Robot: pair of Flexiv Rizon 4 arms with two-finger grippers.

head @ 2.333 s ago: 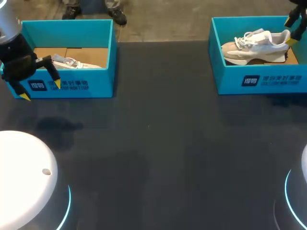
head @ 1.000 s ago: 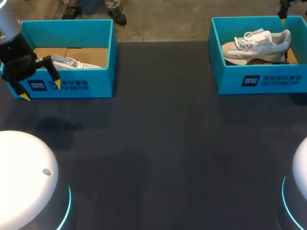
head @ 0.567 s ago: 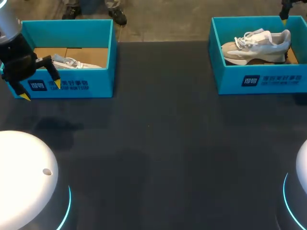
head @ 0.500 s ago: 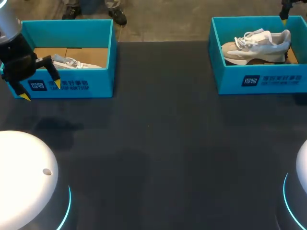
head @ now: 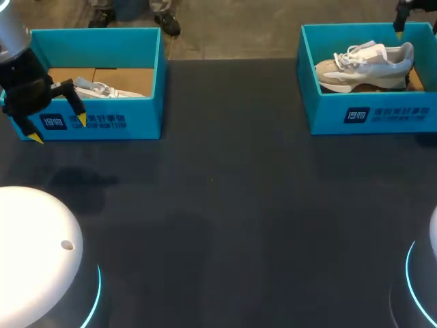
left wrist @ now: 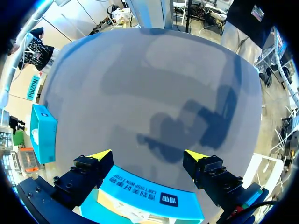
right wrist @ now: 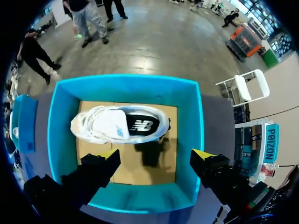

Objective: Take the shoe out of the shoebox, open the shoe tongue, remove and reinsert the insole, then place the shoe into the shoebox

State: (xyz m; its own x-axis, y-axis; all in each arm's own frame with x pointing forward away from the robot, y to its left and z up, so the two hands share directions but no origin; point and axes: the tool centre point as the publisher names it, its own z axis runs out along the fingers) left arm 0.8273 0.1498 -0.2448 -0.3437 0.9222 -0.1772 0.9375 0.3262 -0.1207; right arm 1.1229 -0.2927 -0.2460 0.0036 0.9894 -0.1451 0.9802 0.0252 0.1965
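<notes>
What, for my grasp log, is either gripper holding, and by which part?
Nothing is held. The left gripper and right gripper are open and empty; the shoe lies untouched in its shoebox under the right one.

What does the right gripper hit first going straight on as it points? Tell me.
Most likely the shoe lying in the box, around its heel end. Depth is unclear, so the right gripper might instead reach the cardboard floor beside it.

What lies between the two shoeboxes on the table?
Nothing: the stretch between the left shoebox and the right shoebox is bare dark table. The head view shows this.
</notes>
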